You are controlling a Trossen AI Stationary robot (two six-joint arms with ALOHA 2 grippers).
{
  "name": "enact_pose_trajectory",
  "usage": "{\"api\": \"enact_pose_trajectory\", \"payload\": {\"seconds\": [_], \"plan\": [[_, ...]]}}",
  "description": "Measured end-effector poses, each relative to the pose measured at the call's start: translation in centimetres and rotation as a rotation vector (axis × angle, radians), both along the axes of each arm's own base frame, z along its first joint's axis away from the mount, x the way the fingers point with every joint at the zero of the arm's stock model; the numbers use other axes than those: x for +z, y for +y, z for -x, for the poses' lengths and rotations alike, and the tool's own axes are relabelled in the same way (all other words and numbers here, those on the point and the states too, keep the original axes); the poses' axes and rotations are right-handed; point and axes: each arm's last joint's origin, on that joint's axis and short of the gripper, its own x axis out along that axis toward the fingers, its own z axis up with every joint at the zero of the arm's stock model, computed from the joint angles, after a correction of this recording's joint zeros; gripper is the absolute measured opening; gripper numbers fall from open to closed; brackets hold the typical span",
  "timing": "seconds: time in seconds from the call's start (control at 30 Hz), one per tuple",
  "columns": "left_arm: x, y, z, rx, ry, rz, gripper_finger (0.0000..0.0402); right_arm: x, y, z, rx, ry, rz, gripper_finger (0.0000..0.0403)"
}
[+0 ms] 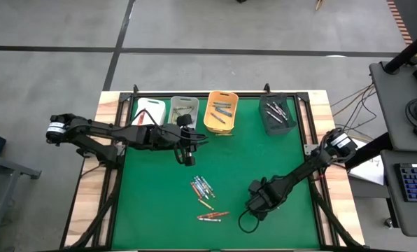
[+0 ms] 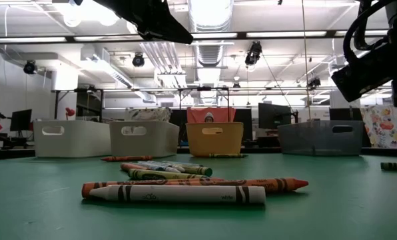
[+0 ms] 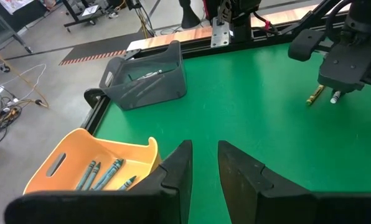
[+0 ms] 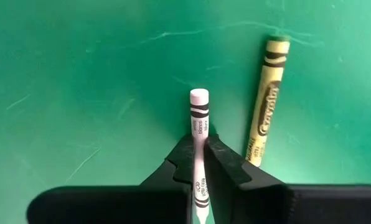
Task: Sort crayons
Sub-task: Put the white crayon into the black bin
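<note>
the right claw [image 4: 199, 163] was low over the green table [image 1: 264, 161], toward its near right part, and its two fingers were pinched narrow around a white crayon [image 4: 198, 134]. the crayon's long axis ran straight out along the fingers, with its flat end poking forward past the tips. a yellow crayon [image 4: 267, 101] lay just beside it on the table, nearly parallel, not touching and outside the grip.

the left claw [image 3: 203, 171] hung over the far left part of the table, close to the orange bin [image 3: 95, 163], its fingers a narrow gap apart and holding nothing. blue-green crayons sat in that orange bin, and grey ones in the dark bin [image 3: 145, 78] further along the far edge.

the white bin [image 1: 150, 110] stood at the far left corner of the row, diagonally across the table from the right claw, and the left arm lay between. but the carry for the white crayon, to the dark bin, looked short for the right arm, while the left arm was much nearer the white bin. the loose pile of crayons [image 1: 205, 189] in the middle lay to the left of the right claw, between the two arms.
</note>
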Motion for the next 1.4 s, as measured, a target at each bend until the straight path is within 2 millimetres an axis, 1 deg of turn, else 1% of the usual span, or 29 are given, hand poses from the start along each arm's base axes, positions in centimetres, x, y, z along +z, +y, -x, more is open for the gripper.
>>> {"api": "enact_pose_trajectory", "payload": {"seconds": [0.07,0.17,0.23,0.33,0.43,0.57,0.7,0.83,0.97,1.1,1.23,1.4], "plan": [[0.0,0.0,0.0,0.0,0.0,0.0,0.0059,0.3,0.1,-0.2,0.017,-0.011,-0.009,0.0013],[0.0,0.0,0.0,0.001,-0.001,0.002,0.0059,1.3,0.2,-1.2,0.032,-0.082,-0.043,0.0012],[0.0,0.0,0.0,0.002,-0.002,0.004,0.0059,2.1,-0.2,-1.4,0.05,-0.092,-0.044,0.0012],[0.0,0.0,0.0,0.002,-0.008,0.005,0.0059,2.7,-0.9,-2.1,0.082,-0.119,-0.044,0.0012],[0.1,0.0,0.0,0.002,-0.012,0.005,0.0059,3.1,-2.0,-2.6,0.121,-0.114,-0.027,0.0012],[0.2,0.0,-0.1,0.002,-0.02,0.005,0.0059,3.9,-3.9,-3.9,0.171,-0.168,0.009,0.0012],[0.3,0.0,0.0,0.002,-0.024,0.005,0.0059,5.3,-6.3,-5.5,0.217,-0.246,0.068,0.0012],[0.5,0.0,0.2,0.002,-0.029,0.007,0.0059,6.9,-9.0,-6.7,0.255,-0.286,0.133,0.0012],[0.6,0.0,0.3,0.004,-0.033,0.015,0.0059,8.4,-12.5,-7.2,0.259,-0.232,0.212,0.0012],[0.6,0.0,0.5,0.005,-0.021,0.017,0.0059,10.0,-16.2,-7.1,0.242,-0.159,0.301,0.0012],[0.6,0.0,0.7,0.009,-0.012,0.023,0.0059,11.3,-20.4,-6.4,0.178,-0.058,0.38,0.0013],[0.8,0.0,1.0,0.012,-0.008,0.027,0.0059,11.6,-26.3,-4.3,0.06,0.068,0.391,0.0013]]}}
